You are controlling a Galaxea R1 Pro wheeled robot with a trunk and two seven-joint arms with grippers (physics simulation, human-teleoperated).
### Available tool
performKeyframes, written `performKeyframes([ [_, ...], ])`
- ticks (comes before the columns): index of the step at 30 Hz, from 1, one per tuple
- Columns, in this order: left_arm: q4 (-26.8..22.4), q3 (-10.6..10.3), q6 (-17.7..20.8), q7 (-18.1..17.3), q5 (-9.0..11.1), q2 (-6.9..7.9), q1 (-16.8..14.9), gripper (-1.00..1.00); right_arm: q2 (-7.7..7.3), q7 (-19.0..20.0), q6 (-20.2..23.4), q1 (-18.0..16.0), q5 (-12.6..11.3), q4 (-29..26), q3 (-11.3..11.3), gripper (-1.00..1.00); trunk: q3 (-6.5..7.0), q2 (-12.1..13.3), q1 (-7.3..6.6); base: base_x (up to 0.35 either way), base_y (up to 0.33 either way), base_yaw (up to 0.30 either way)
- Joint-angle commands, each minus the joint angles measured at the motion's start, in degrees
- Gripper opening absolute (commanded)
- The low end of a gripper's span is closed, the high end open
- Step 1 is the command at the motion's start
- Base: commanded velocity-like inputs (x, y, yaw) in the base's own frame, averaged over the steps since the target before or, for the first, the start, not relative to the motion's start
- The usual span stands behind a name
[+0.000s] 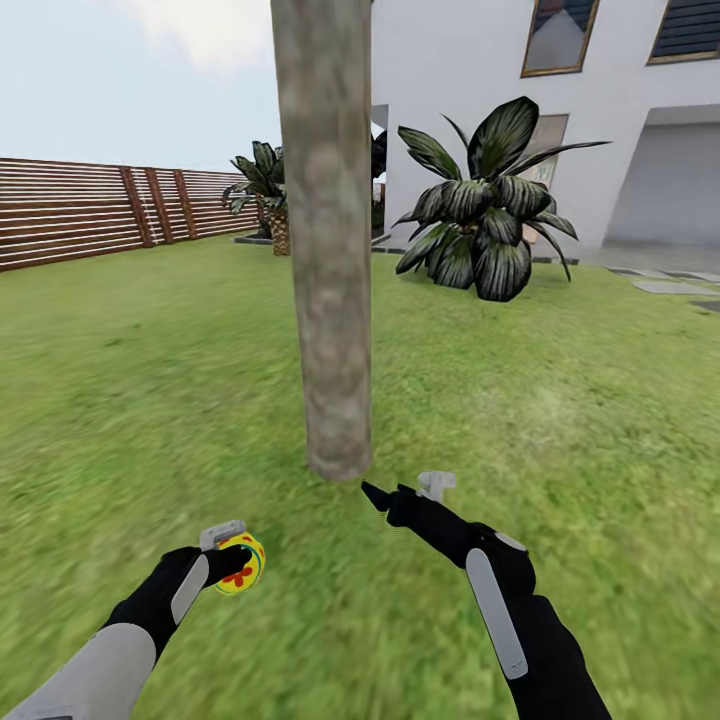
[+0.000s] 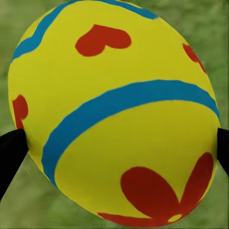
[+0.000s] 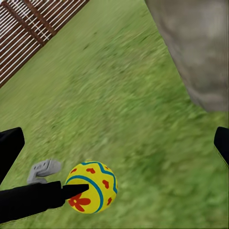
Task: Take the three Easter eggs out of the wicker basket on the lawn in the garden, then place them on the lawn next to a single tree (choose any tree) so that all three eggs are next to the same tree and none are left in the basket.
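Note:
One yellow Easter egg with red flowers and blue bands is held well above the lawn, my left gripper shut on it. Up close, the egg sits between two black fingertips. The tree, with its smooth grey-brown trunk, rises just beyond my hands. My right gripper is open and empty, raised in front of the trunk. From the right wrist I see the same egg, the left gripper's finger and the trunk. The wicker basket and the other two eggs are out of view.
A brown slat fence runs along the far left. A white house stands behind, with a large dark-leaved shrub and a short palm in front of it. Paving stones lie at the right edge.

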Motion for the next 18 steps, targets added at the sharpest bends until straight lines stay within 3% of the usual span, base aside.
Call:
performKeyframes([
  [1, -0.1, 0.0, 0.3, 0.3, 0.6, -0.01, 0.0, -1.00, 0.03, 0.0, 0.4, 0.0, -0.3, 0.0, -0.1, 1.00, -0.06, 0.0, 0.02, 0.331, 0.000, 0.000],
  [5, -0.1, 0.0, 0.2, 0.3, 0.6, -0.01, 0.0, -1.00, 0.01, 0.0, 0.3, 0.0, -0.3, 0.0, -0.1, 1.00, -0.06, 0.0, 0.02, 0.189, 0.000, 0.000],
  [18, -0.1, 0.1, 0.1, 0.3, 0.6, -0.01, 0.0, -1.00, -0.04, 0.1, 0.3, 0.0, -0.3, 0.0, -0.1, 1.00, -0.28, 0.0, 0.05, 0.005, 0.000, 0.000],
])
